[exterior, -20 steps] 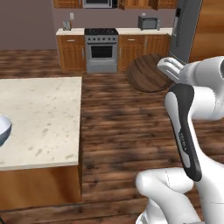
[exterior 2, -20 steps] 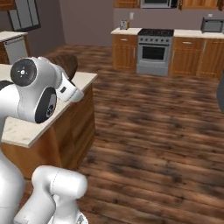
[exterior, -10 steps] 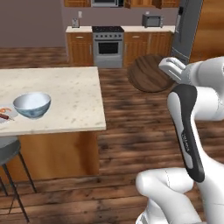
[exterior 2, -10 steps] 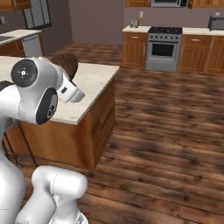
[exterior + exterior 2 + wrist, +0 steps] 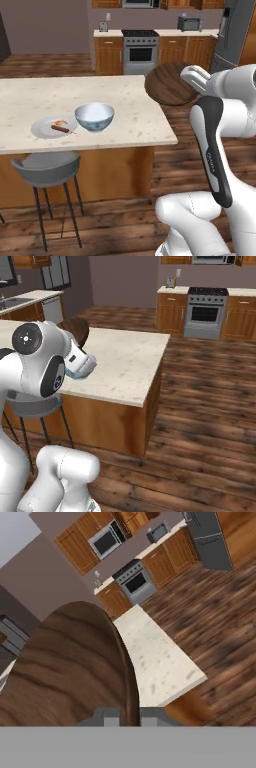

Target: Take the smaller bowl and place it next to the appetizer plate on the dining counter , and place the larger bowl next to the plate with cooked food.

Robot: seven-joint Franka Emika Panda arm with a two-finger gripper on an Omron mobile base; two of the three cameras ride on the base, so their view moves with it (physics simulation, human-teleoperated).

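Sitting at the left of the left base view, a flat white plate (image 5: pixel 52 127) rests on the dining counter (image 5: pixel 130 105), a pale speckled stone slab with a square edge over warm wooden sides. On the plate lie a small dark reddish stick of food and a little orange piece; what they are is too small to tell. Just to the plate's right, close against its rim, stands a rounded bowl (image 5: pixel 94 116), glossy, white inside with a blue-grey patterned outside. Below the counter edge stands a stool (image 5: pixel 47 165) with a grey round seat and thin dark legs. The floor is dark wood plank. At the back a steel stove (image 5: pixel 140 50) sits between brown cabinets, and a grey fridge (image 5: pixel 235 30) stands far right.

Further right, held up beyond the counter's right end, is a wooden bowl (image 5: pixel 170 84), dark brown with a streaked grain, wide and shallow, seen tilted so its round shape faces the camera. The gripper (image 5: pixel 196 80) is at its right rim, at the end of the white arm. In the hand view the same wood grain bulks large in the left half (image 5: pixel 70 667), its curved edge running down between the two dark fingertips (image 5: pixel 107 718) at the bottom; the jaws are pinching that rim. In the right base view the brown bowl (image 5: pixel 75 331) peeks out behind the arm's white upper joint, over the counter.
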